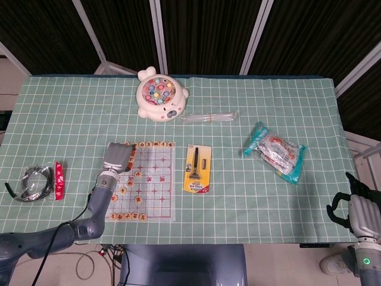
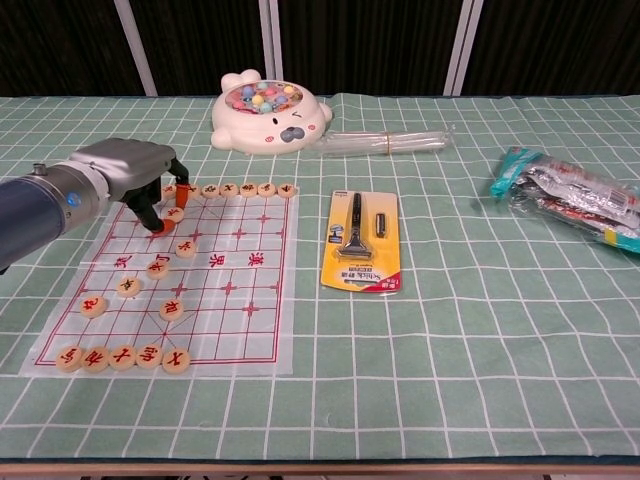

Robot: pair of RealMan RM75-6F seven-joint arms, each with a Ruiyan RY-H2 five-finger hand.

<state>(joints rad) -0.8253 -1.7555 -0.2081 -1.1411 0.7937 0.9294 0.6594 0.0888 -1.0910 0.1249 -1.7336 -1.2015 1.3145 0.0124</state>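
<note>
A clear Chinese chess sheet [image 1: 156, 185] [image 2: 225, 300] lies on the green checked cloth with round wooden pieces [image 2: 122, 356] on it. My left hand [image 1: 116, 157] [image 2: 135, 172] hangs over the sheet's far left corner. Its fingers curl down among the pieces, and the orange fingertips [image 2: 160, 222] are around a pale wooden piece there. Whether that piece is pinched is hidden. My right hand [image 1: 356, 210] sits off the table's near right corner, holds nothing, and has its fingers loosely bent. It appears only in the head view.
A white fishing toy [image 1: 159, 94] [image 2: 268, 112] stands at the back. Beside it lies a clear tube pack [image 1: 208, 117] [image 2: 390, 140]. A yellow razor card [image 1: 197, 168] [image 2: 362, 240] is mid-table, a snack bag [image 1: 275, 152] [image 2: 575, 195] right, a black cable [image 1: 33, 182] and red sachet [image 1: 59, 180] left.
</note>
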